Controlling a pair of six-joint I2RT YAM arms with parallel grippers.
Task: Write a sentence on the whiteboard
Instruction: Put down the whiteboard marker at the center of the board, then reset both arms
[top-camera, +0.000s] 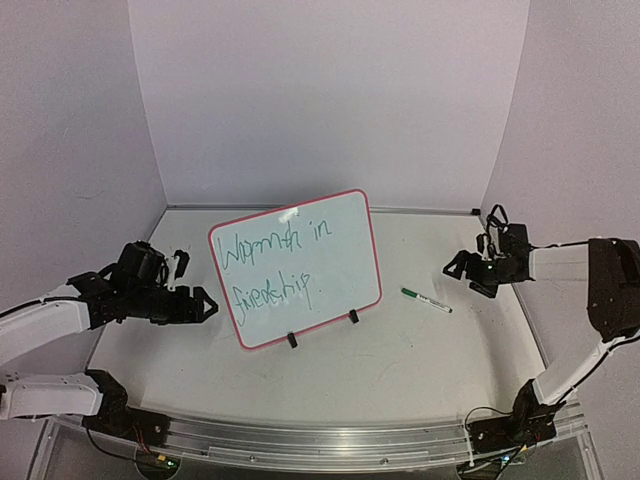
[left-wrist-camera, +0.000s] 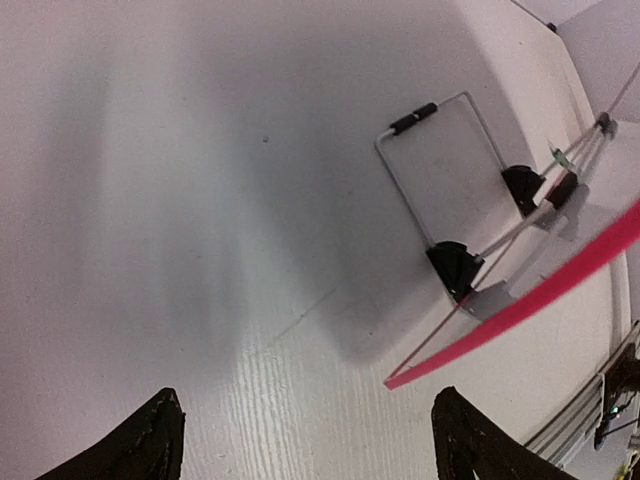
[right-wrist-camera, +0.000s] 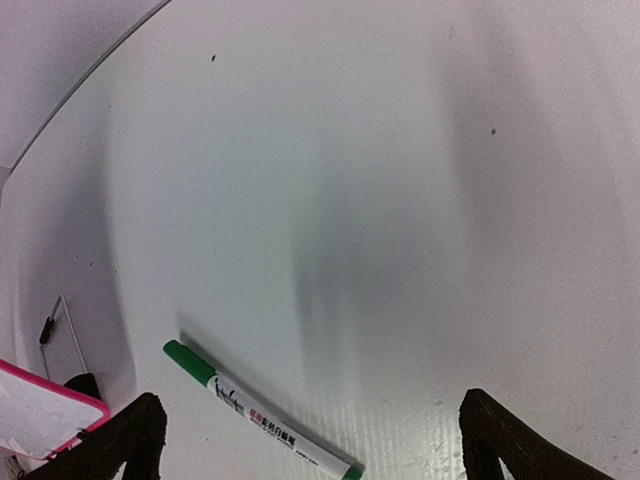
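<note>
Both sets of jaws are spread wide, nothing held or touched. Left gripper (left-wrist-camera: 310, 452) hangs at 9 o'clock of the whiteboard (top-camera: 335, 240), right gripper (right-wrist-camera: 320, 440) at 3 o'clock, with the green marker (top-camera: 427, 300) loose on the table (top-camera: 400, 370) at its 7 o'clock. Whiteboard stands mid-table, and the sentence (top-camera: 275, 262) reads "Warmth in friendship".

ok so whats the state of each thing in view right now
whiteboard: standing on its clip feet, leaning back, written on
sentence: green script in two lines, roughly "warmth in friendship"
green marker: lying flat on the table right of the board, not held
left gripper: open, empty
right gripper: open, empty, above the marker
</note>
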